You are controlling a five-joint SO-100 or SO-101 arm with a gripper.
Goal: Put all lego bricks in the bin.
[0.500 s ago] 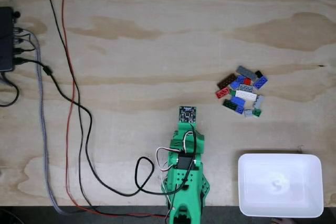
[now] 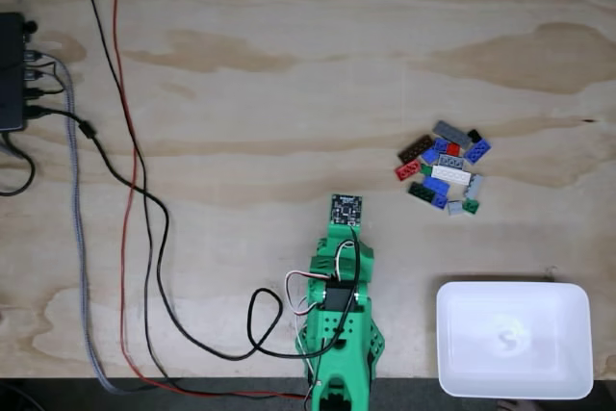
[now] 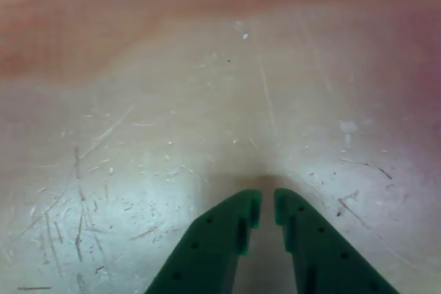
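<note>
Fixed view: bin (image 2: pixel 452 372) lies left-right.

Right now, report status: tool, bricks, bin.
Tool nearly closed, holding nothing, over bare wood. Lego bricks piled on the table, right of the arm in the fixed view. Bin holds none yet. Path clear.

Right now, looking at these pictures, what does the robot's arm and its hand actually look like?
The arm is bright green plastic, built from blocky segments. Black, white and red cables loop around it, and a small dark square circuit board sits at its front end in the fixed view. In the other view, the hand is two dark green fingers that taper to blunt tips, with small round holes along them.
</note>
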